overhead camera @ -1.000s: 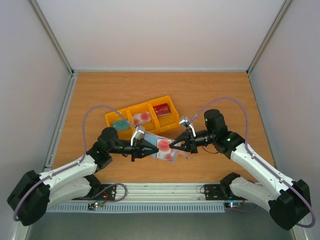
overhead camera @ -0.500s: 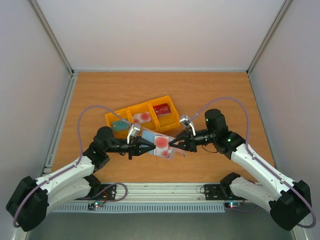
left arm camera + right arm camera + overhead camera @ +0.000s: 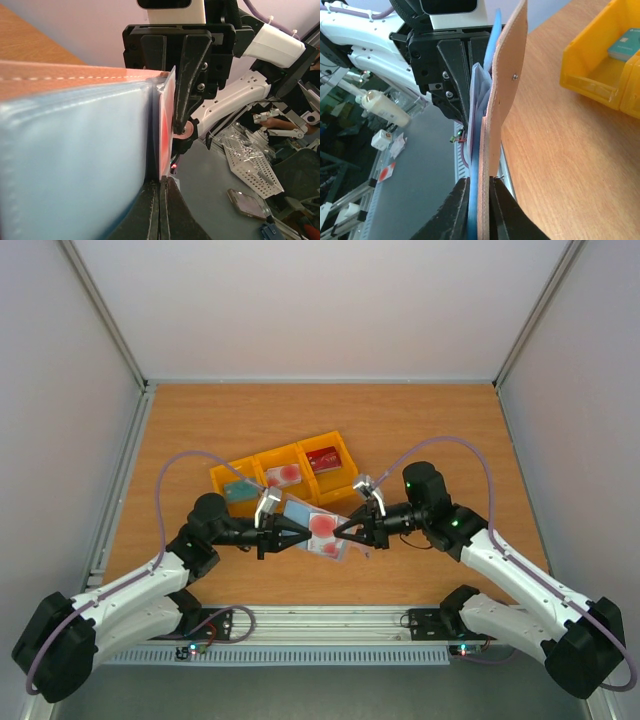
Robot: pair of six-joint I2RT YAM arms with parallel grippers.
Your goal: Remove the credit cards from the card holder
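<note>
A wooden table [image 3: 420, 430] inside a white-walled enclosure, seen from above, with both arms reaching in from the near edge. A yellow tray [image 3: 337, 491] with three compartments lies at mid-table. Its compartments hold a teal card [image 3: 240, 489], a whitish card with a red blotch [image 3: 284, 476] and a dark red card [image 3: 323, 458].

The card holder [image 3: 318, 530] is off the table, spread open between the two arms just in front of the tray, its pale blue inside facing up. Another red-blotched card [image 3: 324, 524] shows in its pockets; how many cards remain there cannot be told.

The left gripper [image 3: 292, 533] has its fingers pressed together at the left edge of the holder's red-blotched card. In the left wrist view the card's edge runs down to the closed tips. The right gripper [image 3: 343, 531] pinches the holder's right side. In the right wrist view the brown outer skin [image 3: 505, 90] and the blue lining pass between its fingers [image 3: 462, 200].

Handling, as judged: the holder looks light, thin and limp, so it probably sags unless held taut at both ends. The pocket film appears smooth and likely slippery. The cards look stiff and thin, and one is best taken by an exposed edge and drawn out along the pocket, not bent.
</note>
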